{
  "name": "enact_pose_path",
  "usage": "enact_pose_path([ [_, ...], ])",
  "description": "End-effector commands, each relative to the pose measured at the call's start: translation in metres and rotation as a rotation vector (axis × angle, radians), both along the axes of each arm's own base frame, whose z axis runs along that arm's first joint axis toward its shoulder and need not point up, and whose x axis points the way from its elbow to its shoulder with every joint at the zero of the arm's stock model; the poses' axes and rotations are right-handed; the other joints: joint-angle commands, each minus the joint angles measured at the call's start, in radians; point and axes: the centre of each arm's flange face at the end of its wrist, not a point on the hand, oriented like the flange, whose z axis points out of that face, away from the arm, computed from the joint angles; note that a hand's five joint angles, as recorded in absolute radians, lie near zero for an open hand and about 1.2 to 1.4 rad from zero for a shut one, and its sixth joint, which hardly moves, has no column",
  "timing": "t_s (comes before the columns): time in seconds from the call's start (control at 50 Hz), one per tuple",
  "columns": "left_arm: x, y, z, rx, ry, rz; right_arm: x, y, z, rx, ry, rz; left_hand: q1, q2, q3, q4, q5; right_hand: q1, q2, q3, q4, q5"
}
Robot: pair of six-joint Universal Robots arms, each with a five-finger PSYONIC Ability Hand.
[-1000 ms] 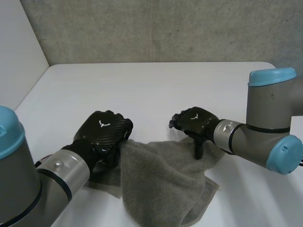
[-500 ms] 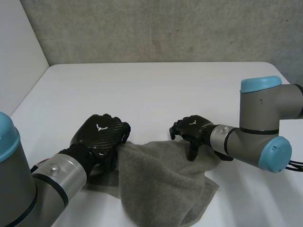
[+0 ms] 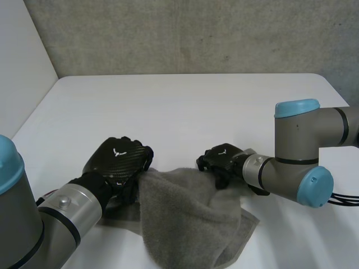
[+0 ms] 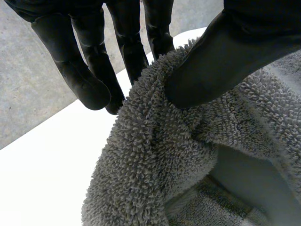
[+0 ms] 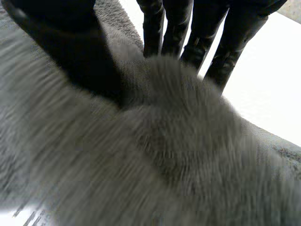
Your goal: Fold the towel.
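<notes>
- Left hand (image 3: 120, 162): you see its thumb and fingers (image 4: 80, 70) pinching a raised fold at the far left corner of the towel (image 3: 185, 224).
- Right hand (image 3: 221, 159): you see its thumb and fingers (image 5: 225, 42) closed on a bunched ridge along the towel's far right edge.
- Towel: grey and crumpled, it lies on the near part of the white table (image 3: 185, 106), between the two arms.

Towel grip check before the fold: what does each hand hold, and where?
Both hold the towel: the left hand pinches its far edge near one end, the right hand near the other.
</notes>
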Motion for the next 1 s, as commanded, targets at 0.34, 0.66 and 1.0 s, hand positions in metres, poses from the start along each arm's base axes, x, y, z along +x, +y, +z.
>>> enact_pose_path([
  [0.34,-0.008,-0.084,0.124,-0.473,0.295,0.123,0.017,-0.051,0.186,-0.83,-0.548,-0.113,-0.098,-0.189,-0.216,-0.187,-0.39,0.398,0.35,0.284,0.273,0.305],
  [0.66,-0.009,-0.074,0.066,-0.375,0.31,0.104,0.023,-0.023,0.145,-0.642,-0.464,0.075,-0.098,-0.189,-0.216,-0.187,-0.39,0.398,0.35,0.284,0.273,0.305],
  [1.0,-0.013,0.003,-0.076,0.206,-0.145,-0.122,0.008,0.01,0.031,-0.315,0.006,0.222,-0.098,-0.189,-0.216,-0.187,-0.39,0.398,0.35,0.284,0.273,0.305],
])
